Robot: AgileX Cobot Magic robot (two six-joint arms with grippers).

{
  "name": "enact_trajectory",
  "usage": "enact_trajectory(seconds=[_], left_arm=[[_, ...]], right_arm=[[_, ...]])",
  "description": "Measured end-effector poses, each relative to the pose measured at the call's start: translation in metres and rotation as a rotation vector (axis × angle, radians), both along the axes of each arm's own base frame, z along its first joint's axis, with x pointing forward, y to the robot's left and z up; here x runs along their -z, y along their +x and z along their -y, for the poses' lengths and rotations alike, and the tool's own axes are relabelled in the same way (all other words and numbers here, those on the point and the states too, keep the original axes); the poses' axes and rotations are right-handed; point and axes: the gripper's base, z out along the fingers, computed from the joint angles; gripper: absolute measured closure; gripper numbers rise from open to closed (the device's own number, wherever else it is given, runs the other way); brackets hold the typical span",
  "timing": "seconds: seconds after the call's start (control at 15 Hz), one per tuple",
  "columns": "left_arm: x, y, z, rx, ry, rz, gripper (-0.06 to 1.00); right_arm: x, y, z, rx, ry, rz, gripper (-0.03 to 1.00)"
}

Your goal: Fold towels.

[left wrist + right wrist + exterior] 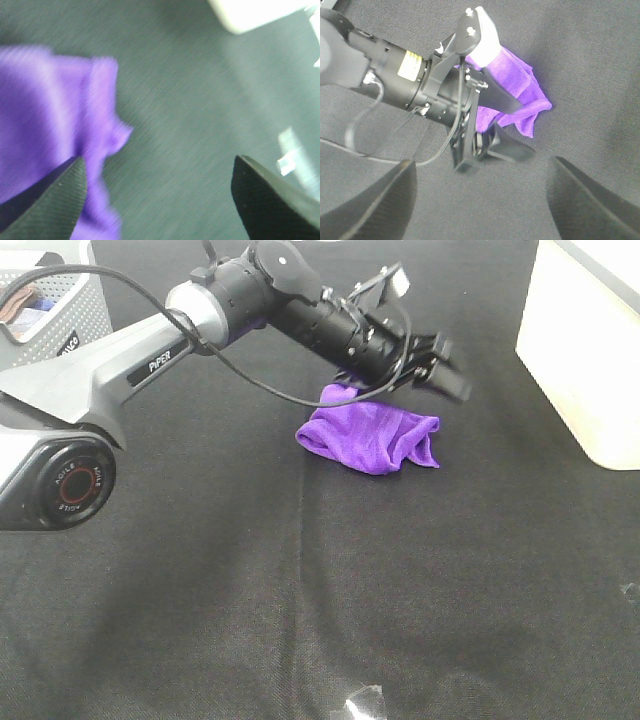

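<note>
A crumpled purple towel (pixel 370 435) lies on the black cloth-covered table (pixel 300 590). My left arm reaches across from the left, and its gripper (pixel 445 375) hovers open and empty just above the towel's far right edge. In the left wrist view the towel (pixel 45 115) is beside one finger, and the gripper (pixel 157 200) stands wide open over bare cloth. My right gripper (pixel 480 200) is open and empty, held high. It looks down on the left gripper (pixel 512 125) and the towel (pixel 520 85). The right gripper is out of the exterior view.
A white box (pixel 590 350) stands at the table's right edge and also shows in the left wrist view (pixel 255 12). A grey perforated basket (pixel 50 300) sits at the back left. A scrap of clear tape (pixel 365 702) lies near the front edge.
</note>
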Motion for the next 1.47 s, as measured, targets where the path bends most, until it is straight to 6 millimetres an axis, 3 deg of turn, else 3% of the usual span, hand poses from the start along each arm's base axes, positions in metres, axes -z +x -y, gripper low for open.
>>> enact_trajectory(seconds=[0.33,0.6,1.07,1.47], left_arm=[[-0.001,0.013,-0.017,-0.077,0.161,0.1,0.21],[0.005,0.017,-0.023,-0.14,0.226,0.077,0.21],[0.046,0.006,-0.001,-0.104,0.131,-0.046,0.21],[0.047,0.003,0.014,-0.127,0.047,-0.018,0.21]], right_arm=[[0.003,0.0,0.0,0.0,-0.002,-0.009,0.25],[0.005,0.0,0.0,0.0,-0.003,-0.015,0.25],[0.004,0.0,0.0,0.0,0.0,-0.016,0.25],[0.004,0.0,-0.001,-0.002,0.007,-0.017,0.25]])
